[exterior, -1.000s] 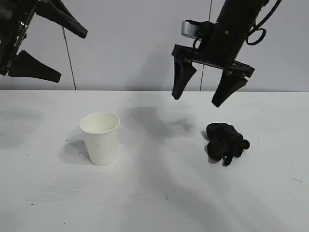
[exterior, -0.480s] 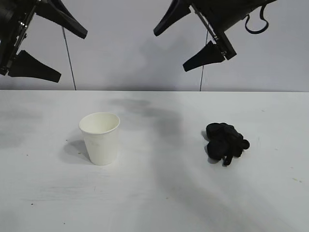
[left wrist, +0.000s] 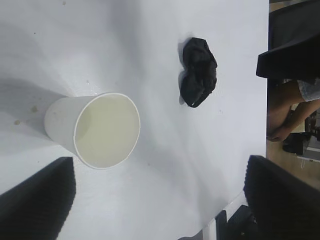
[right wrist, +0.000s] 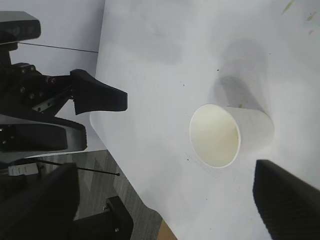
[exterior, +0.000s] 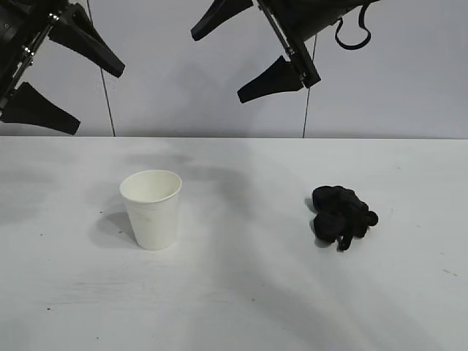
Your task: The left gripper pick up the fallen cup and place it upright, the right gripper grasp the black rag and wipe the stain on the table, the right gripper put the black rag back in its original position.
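A white paper cup (exterior: 151, 208) stands upright on the left part of the white table (exterior: 234, 292), mouth up and empty (left wrist: 105, 131) (right wrist: 215, 136). The black rag (exterior: 342, 216) lies in a lump on the right part (left wrist: 198, 72). My left gripper (exterior: 100, 101) hangs open high above the table's left end, well clear of the cup (left wrist: 160, 170). My right gripper (exterior: 217, 67) is open too, raised and tilted high over the middle, far from the rag (right wrist: 164, 167). I see no stain in the exterior view; only faint brownish specks (left wrist: 34, 108) lie by the cup's base.
A grey wall (exterior: 409, 73) runs behind the table's far edge. Beyond the table's edge, a person's limb (left wrist: 285, 107) shows in the left wrist view. The left arm (right wrist: 95, 97) shows past the table edge in the right wrist view.
My right gripper has risen from just above the rag and swung up and left, tilting sideways. The left gripper shifted slightly. Cup and rag have not moved.
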